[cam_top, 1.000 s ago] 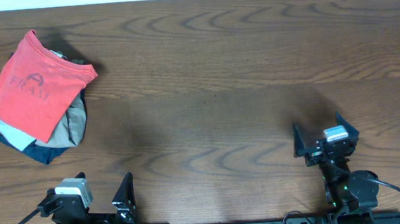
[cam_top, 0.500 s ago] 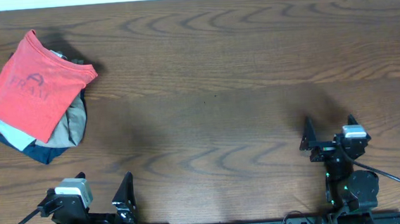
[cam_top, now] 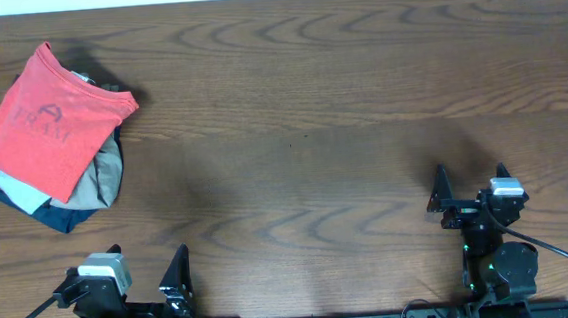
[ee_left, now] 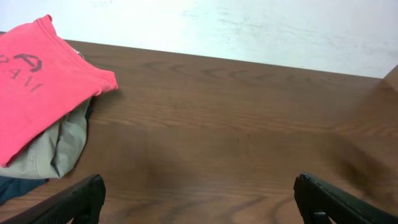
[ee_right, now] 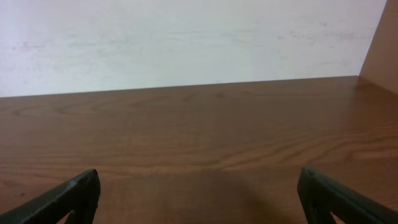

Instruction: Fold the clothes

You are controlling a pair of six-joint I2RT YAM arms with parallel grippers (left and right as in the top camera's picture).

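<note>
Red-orange cotton T-shirt [cam_top: 46,120] sits at the far-left of the desk [cam_top: 300,98], lettering up. It lies as a compact, slightly skewed rectangle on top of a small pile. Under it are a light grey garment [cam_top: 21,192], a tan garment [cam_top: 104,172] bulging out on the right side, and a dark navy garment [cam_top: 63,217] at the near bottom. One shirt corner overhangs the tan piece.

Left gripper [ee_left: 199,190] is at the near edge, spread wide and holding nothing; the shirt shows in the upper left of its wrist view. Right gripper [ee_right: 198,180] is at the near-right edge, also spread wide and empty, well apart from the pile, seeing only bare wood and wall.

My read: the shirt looks mostly folded, and neither arm is engaged. If another fold or a tidy-up is due, these are the points to get right:
- The left arm is the near one, so it should lead.
- Pinch only the red layer, at the overhanging corner, where nothing is stuck beneath it.
- Go in shallow. A deep bite would likely catch the tan garment too.
- Lift before pulling sideways, or the stack shears.
- Move it onto open desk at centre so the right arm can reach the opposite edge.

Risk: the pile is soft and uneven, so it gives poor backing for a clean crease.
</note>
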